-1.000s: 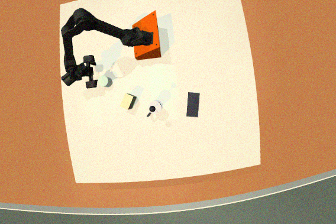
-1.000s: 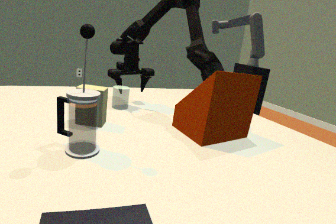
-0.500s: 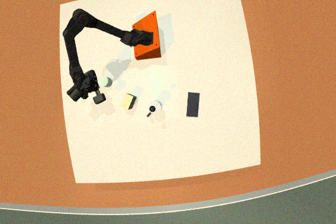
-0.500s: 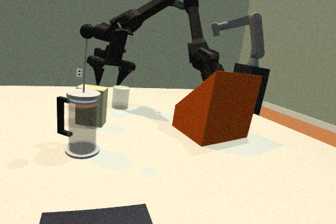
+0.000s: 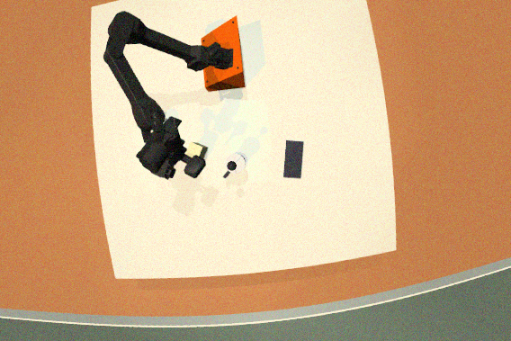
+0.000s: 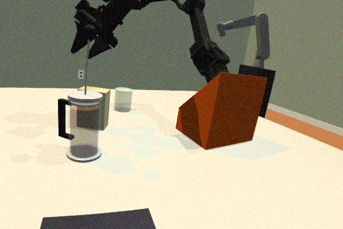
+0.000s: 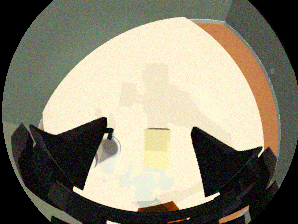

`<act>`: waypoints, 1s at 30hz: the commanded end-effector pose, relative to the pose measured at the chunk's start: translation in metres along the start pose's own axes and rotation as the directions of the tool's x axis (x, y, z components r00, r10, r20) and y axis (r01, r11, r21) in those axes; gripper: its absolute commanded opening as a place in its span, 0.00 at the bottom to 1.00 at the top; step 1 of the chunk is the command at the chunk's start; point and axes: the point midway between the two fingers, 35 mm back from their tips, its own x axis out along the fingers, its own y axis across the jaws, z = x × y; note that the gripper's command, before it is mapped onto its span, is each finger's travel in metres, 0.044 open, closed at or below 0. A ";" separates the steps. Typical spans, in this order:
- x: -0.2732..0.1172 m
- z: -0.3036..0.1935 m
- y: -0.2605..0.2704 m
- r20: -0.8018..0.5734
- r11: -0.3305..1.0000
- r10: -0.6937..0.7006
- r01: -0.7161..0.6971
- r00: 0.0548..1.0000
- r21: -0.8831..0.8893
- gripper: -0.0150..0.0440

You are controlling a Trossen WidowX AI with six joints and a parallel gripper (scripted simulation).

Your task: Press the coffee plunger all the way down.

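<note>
Top view: coffee press (image 5: 236, 165) at centre-left of the pale worktop (image 5: 315, 210), gripper (image 5: 194, 158) just left of it above a yellow block (image 5: 196, 149); exterior view: gripper (image 6: 89, 48) wide open, empty, upper left, press (image 6: 81, 125) below; wrist view: block (image 7: 157, 147) centred between fingers.

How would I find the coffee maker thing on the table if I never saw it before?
Start at the big orange wedge block on the cream table, then look left toward the near side. The coffee press stands there, in front of a yellow box and a pale cup. Only it is see-through, with a black handle and a thin rod rising from its lid.
</note>
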 end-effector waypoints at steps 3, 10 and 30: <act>-0.047 -0.009 0.065 0.129 0.975 0.112 -0.084 0.985 -0.206 1.00; -0.115 -0.036 0.129 0.267 0.892 0.266 -0.131 0.926 -0.433 1.00; -0.099 -0.084 0.139 0.326 0.835 0.351 -0.136 0.878 -0.533 1.00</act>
